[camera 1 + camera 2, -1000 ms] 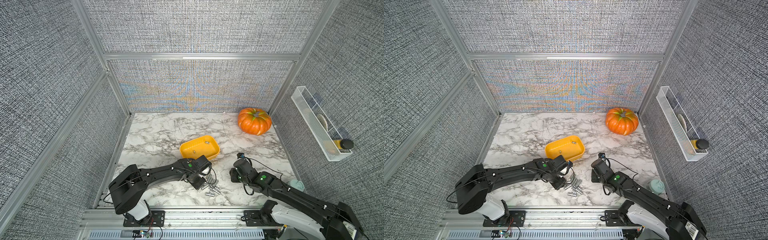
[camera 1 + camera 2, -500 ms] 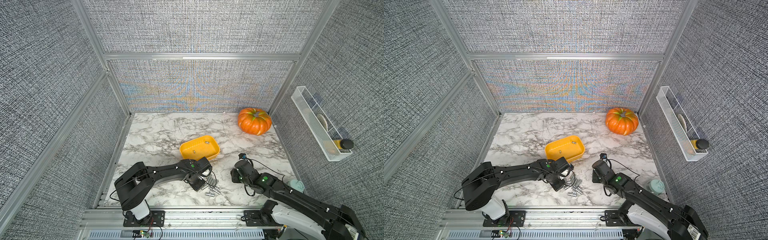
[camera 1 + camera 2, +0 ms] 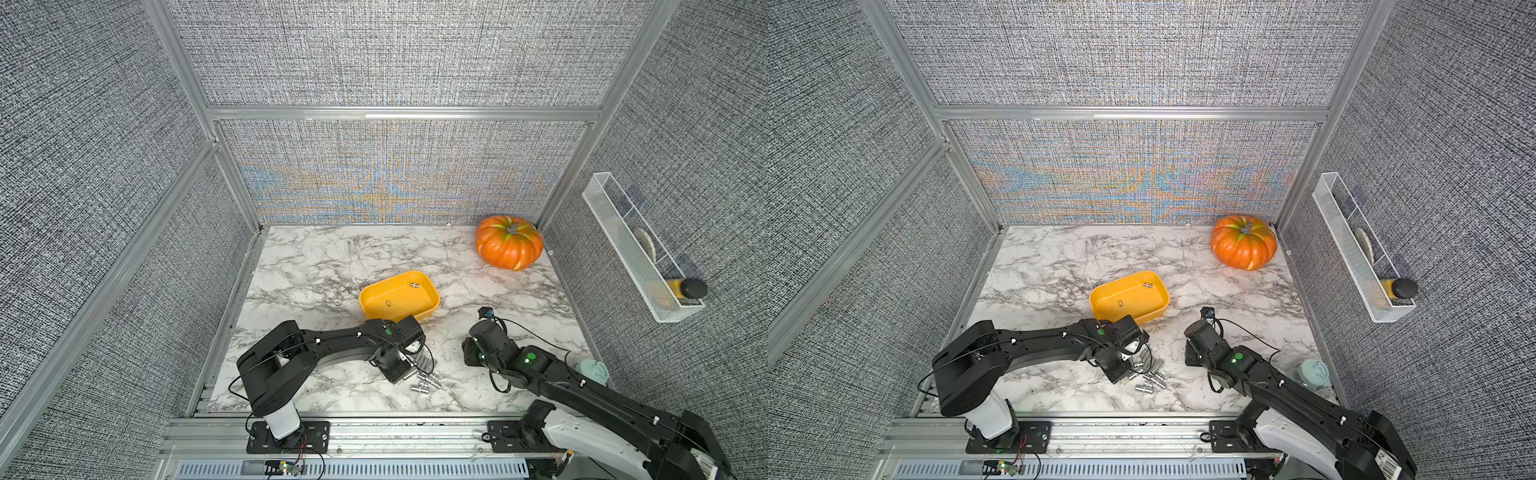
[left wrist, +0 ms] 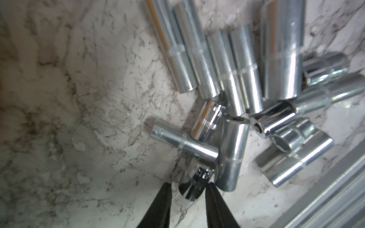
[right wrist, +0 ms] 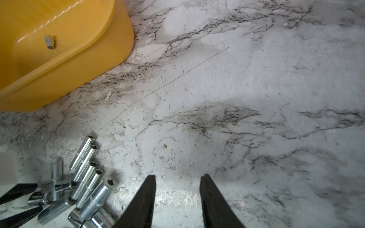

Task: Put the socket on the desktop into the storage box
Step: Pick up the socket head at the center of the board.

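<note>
our left gripper [image 4: 188, 184] lowers, still open, around a short socket [image 4: 194, 180] whose end sticks out of the pile [image 3: 424, 376] by the desk's [image 3: 332, 257] front edge, likely the easiest one to free. the storage box [image 3: 428, 312] waits mid-desk; our right gripper [image 5: 177, 176] hangs parted, empty, clear of the work.

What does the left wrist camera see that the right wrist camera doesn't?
Left wrist only: a metal rail, and a close look at the short socket between the tips of the left claw. Right wrist only: the yellow storage box holding a small socket, and the open right claw. Both: the socket pile on the marble desktop.
</note>
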`<state>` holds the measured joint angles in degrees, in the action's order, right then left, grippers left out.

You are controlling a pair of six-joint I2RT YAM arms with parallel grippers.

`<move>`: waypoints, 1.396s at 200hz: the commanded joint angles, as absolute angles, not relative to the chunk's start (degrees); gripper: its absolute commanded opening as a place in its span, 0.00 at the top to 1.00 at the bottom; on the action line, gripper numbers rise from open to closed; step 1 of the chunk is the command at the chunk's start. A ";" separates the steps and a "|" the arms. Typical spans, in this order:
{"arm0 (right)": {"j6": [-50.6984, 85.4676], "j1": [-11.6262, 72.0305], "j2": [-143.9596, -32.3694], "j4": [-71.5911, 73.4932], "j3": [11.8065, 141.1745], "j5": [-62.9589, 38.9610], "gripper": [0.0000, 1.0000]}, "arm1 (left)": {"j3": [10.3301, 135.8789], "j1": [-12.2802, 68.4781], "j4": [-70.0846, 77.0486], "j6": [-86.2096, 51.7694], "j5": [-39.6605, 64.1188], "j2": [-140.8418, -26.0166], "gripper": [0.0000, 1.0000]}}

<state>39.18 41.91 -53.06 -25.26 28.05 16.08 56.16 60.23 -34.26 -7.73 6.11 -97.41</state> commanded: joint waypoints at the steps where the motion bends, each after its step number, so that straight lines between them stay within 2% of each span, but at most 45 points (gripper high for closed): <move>1: 39.86 41.94 -52.66 -25.72 27.83 16.82 0.57 | 56.41 60.16 -33.18 -7.12 5.89 -97.93 0.65; 86: 39.94 41.92 -52.73 -25.67 27.77 16.63 0.57 | 56.16 60.21 -31.73 -7.66 5.06 -99.27 0.66; 116: 39.89 41.99 -52.91 -25.65 27.83 16.67 0.57 | 56.51 60.19 -31.66 -7.73 5.67 -99.85 0.70; 279: 40.56 41.95 -52.65 -25.39 27.16 16.69 0.57 | 58.07 60.24 -30.41 -7.82 6.50 -100.71 0.66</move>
